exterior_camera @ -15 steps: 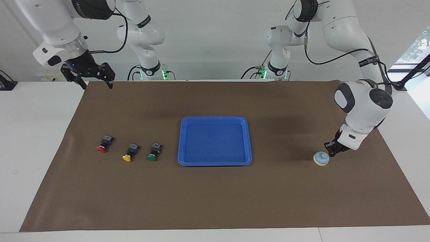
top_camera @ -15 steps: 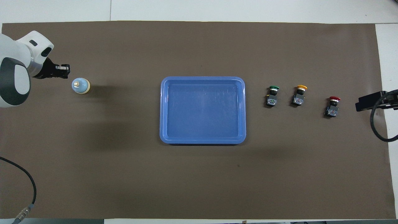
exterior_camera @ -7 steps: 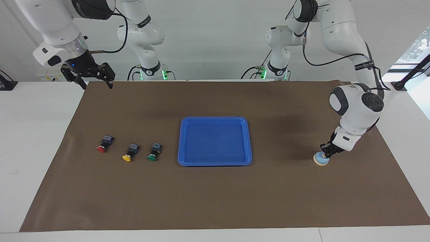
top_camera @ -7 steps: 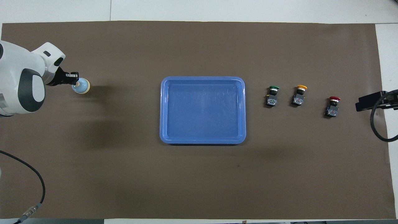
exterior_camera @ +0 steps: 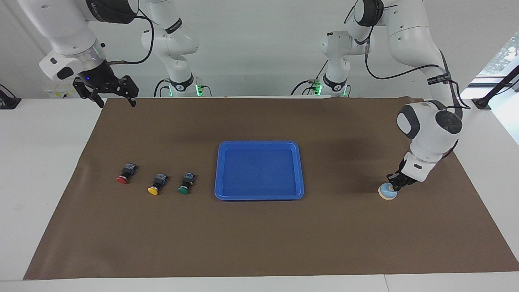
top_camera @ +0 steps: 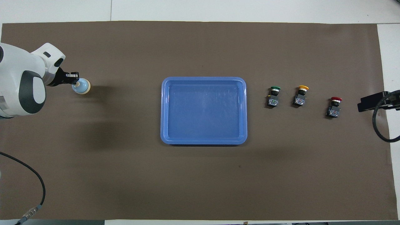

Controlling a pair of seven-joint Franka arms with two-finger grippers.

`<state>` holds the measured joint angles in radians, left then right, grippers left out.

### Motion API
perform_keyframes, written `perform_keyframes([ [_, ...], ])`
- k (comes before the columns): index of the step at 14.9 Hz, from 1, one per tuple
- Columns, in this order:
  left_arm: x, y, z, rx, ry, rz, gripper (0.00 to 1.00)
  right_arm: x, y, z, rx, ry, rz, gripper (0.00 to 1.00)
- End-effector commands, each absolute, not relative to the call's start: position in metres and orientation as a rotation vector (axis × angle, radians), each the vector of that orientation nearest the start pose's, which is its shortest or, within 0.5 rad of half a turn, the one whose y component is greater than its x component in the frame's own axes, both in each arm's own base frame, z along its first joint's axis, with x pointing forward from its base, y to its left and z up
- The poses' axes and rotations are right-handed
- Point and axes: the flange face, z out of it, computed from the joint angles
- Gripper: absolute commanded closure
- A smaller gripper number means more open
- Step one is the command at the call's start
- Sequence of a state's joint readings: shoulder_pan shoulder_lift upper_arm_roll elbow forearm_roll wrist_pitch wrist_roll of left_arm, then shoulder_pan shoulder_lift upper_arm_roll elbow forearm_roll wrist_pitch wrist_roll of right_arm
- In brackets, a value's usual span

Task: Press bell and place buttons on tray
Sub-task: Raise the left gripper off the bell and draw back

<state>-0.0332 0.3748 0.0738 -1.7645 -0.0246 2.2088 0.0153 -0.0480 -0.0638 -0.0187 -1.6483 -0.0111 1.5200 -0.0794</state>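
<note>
The light blue bell (exterior_camera: 387,194) stands on the brown mat toward the left arm's end of the table, and also shows in the overhead view (top_camera: 83,87). My left gripper (exterior_camera: 392,183) is shut and empty, its tip down on the bell's knob (top_camera: 75,82). The blue tray (exterior_camera: 259,142) lies mid-table, empty (top_camera: 203,78). The red button (exterior_camera: 124,174), yellow button (exterior_camera: 157,184) and green button (exterior_camera: 186,183) lie on their sides in a row toward the right arm's end. My right gripper (exterior_camera: 117,104) waits open, high over the mat's edge.
The brown mat (exterior_camera: 259,243) covers most of the white table. In the overhead view the buttons lie green (top_camera: 274,96), yellow (top_camera: 301,95), red (top_camera: 334,107) outward from the tray. A black cable (top_camera: 379,125) hangs near the right arm's end.
My left gripper moved sideways and down from beside the bell onto its knob, and is still moving. The right arm, the buttons and the tray have not moved.
</note>
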Motion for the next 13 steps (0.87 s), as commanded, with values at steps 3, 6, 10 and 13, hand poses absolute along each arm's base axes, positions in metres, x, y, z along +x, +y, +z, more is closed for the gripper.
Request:
perform_keyframes([
  [3, 0.615, 0.025, 0.477, -3.159, -0.068, -0.038, 0.65, 0.521, -0.039, 0.621, -3.152, -0.033, 0.116, 0.00],
  [6, 0.585, 0.020, 0.533, -3.169, -0.052, -0.050, 0.18, 0.522, -0.031, 0.619, -3.153, -0.053, 0.106, 0.00],
  [10, 0.555, 0.013, 0.579, -3.177, -0.042, -0.055, 0.00, 0.526, -0.001, 0.595, -3.161, 0.044, 0.055, 0.00],
  [13, 0.540, 0.006, 0.600, -3.179, -0.018, -0.059, 0.00, 0.530, 0.033, 0.560, -3.161, 0.079, 0.024, 0.00],
])
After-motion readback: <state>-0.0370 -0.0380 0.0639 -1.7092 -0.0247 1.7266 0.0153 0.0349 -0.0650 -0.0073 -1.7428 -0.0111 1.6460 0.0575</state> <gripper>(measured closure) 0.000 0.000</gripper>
